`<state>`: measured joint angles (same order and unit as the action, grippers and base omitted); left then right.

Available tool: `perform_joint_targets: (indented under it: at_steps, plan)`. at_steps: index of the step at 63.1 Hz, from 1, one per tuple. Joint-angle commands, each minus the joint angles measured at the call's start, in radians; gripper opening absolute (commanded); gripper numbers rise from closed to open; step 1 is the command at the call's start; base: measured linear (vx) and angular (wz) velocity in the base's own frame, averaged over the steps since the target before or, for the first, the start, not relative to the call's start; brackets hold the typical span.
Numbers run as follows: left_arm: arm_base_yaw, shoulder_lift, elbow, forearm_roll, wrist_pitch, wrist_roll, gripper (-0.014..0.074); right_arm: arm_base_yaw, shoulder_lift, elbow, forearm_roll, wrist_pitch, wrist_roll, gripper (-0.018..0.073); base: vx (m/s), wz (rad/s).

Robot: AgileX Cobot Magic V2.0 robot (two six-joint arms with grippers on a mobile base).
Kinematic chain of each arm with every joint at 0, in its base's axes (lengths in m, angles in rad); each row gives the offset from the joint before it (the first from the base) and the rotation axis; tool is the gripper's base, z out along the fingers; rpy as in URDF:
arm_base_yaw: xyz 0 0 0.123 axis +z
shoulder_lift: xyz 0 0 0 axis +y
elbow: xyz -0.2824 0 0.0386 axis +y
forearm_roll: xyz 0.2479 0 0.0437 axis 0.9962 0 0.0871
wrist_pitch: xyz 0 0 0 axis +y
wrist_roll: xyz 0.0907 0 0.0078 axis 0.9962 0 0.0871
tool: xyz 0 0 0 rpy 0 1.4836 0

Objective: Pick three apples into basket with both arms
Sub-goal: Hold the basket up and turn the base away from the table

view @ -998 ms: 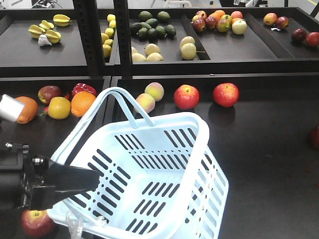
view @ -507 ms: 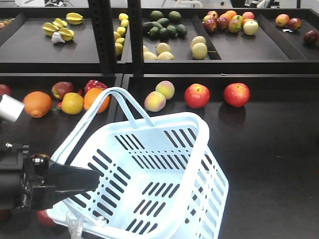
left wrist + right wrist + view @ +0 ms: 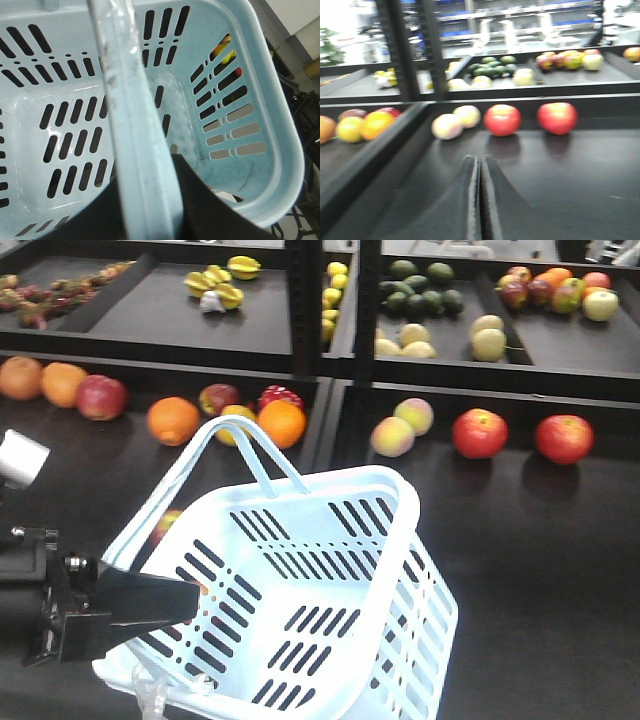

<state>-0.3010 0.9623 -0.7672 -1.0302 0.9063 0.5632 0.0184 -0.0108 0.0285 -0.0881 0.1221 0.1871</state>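
Clamping onto the pale blue-white slotted plastic basket (image 3: 340, 483) at its near left side, the black left tool (image 3: 185, 602) has its dark fingers pressed against both faces of a pale plastic band; the left wrist view shows this band running between them, though I cannot tell whether it is rim or handle. The basket sits tilted over the black table (image 3: 540, 560), its opening turned up and toward the front view, and its one visible loop handle rises at its far left side. Beyond the basket's far right corner, well apart from it, a red round apple (image 3: 479, 433) lies on the table, with a second red apple (image 3: 564, 438) near it, farther to the right. A third red apple (image 3: 102, 397) lies well beyond the basket's far left. Between the handle and the first apple rest two pale pink-yellow peaches (image 3: 392, 437), just beside each other. Two round oranges (image 3: 281, 423) lie past the handle. Out of the front view, the black right tool (image 3: 480, 161) has its two fingers closed together with nothing between them, pointing across bare table toward two red apples.
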Motion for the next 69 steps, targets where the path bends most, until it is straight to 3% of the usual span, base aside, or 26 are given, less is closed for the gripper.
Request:
perform_joint_targets:
  at_steps: [1, 69]
  plan:
    - [-0.002, -0.014, -0.029, -0.080, -0.027, 0.003, -0.0008, -0.007, -0.010, 0.015, -0.010, -0.076, -0.004, -0.0001, -0.10, 0.45]
    - [-0.002, -0.014, -0.029, -0.080, -0.027, 0.003, -0.0008, -0.007, -0.010, 0.015, -0.010, -0.076, -0.004, -0.0001, -0.14, 0.54]
